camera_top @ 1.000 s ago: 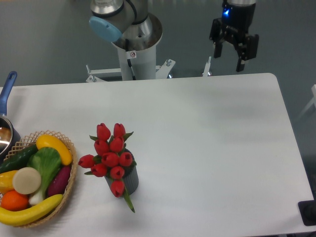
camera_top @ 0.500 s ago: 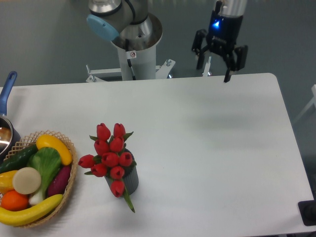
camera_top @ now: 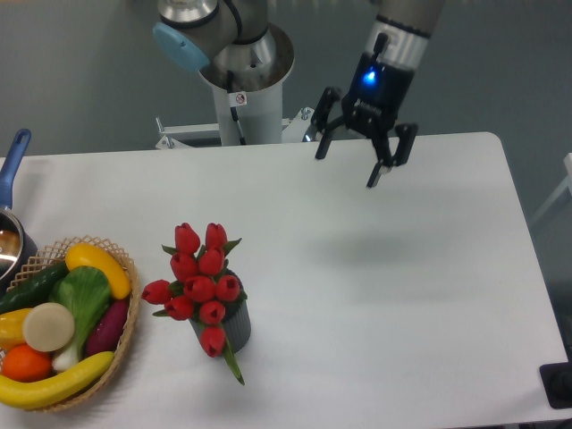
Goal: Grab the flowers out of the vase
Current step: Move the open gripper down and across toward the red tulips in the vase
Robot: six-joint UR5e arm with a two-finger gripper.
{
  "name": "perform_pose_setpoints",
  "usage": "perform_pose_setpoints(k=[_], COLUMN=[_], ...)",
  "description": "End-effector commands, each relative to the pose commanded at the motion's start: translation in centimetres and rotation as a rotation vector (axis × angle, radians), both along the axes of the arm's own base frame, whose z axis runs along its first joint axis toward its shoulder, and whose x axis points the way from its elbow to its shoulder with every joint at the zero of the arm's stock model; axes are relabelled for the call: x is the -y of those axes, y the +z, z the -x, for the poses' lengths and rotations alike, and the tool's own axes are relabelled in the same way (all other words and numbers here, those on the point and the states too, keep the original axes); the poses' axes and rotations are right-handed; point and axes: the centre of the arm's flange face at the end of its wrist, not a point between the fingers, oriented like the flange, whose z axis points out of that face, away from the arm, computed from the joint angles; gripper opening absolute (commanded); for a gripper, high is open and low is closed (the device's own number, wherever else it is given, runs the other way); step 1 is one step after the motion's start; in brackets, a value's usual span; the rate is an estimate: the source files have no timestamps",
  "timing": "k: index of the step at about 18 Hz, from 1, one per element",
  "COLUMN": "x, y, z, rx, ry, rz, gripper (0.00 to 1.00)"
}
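The flowers (camera_top: 201,281), a bunch of red tulip buds with green leaves, stand in the vase (camera_top: 234,329), a short dark grey ribbed cylinder at the table's front left of centre. One green leaf hangs down over the vase's front. My gripper (camera_top: 347,169) hangs in the air over the back of the table, well up and to the right of the flowers. Its fingers are spread wide and hold nothing.
A woven basket (camera_top: 125,317) of fruit and vegetables sits at the front left, close beside the flowers. A pot with a blue handle (camera_top: 11,165) pokes in at the left edge. The arm's base column (camera_top: 243,89) stands behind the table.
The gripper has travelled left and toward the front, from beyond the table's back right edge to over the back of the table, nearer the flowers. It has stayed open. The flowers and vase have not moved.
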Motion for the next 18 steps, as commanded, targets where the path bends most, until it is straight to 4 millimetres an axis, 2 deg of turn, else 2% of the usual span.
perform_pose_setpoints(k=[2, 6, 9, 13, 18], x=[-0.4, -1.4, -3.8, -6.7, -8.4], y=[-0.6, -0.5, -1.1, -3.1, -4.1], z=[-0.5, -1.0, -1.9, -3.0, -4.0], rx=[0.021, 0.034, 0.052, 0.044, 0.057], ry=[0.011, 0.008, -0.031, -0.102, -0.144], rz=[0.002, -0.018, -0.089, -0.107, -0.123], gripper=[1.00, 1.00, 1.00, 1.00, 1.00])
